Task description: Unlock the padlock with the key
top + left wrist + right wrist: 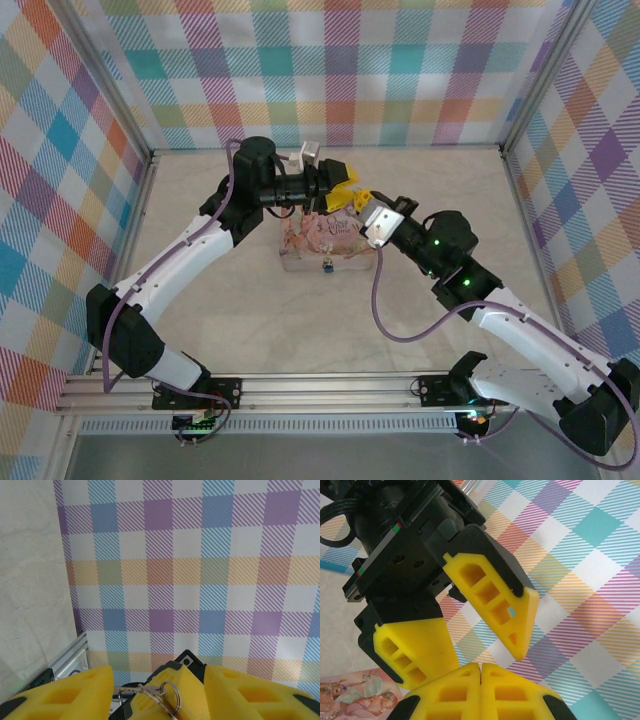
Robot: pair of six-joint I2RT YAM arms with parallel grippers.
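Note:
My right gripper is shut on the key, held up in the air above the table. The key's thin silvery blade sticks out sideways from its pressed fingertips, and a metal ring hangs from it. My left gripper stands open around those fingertips, one yellow finger on each side, and the blade's tip reaches the left one. In the top view the two grippers meet above the pink tin's far edge. The tiny bluish padlock sits at the tin's near side, apart from both grippers.
The flat pink picture-printed tin lies mid-table under the grippers; a corner of the tin also shows in the right wrist view. Plaid walls close the back and both sides. A purple cable loops from the right arm.

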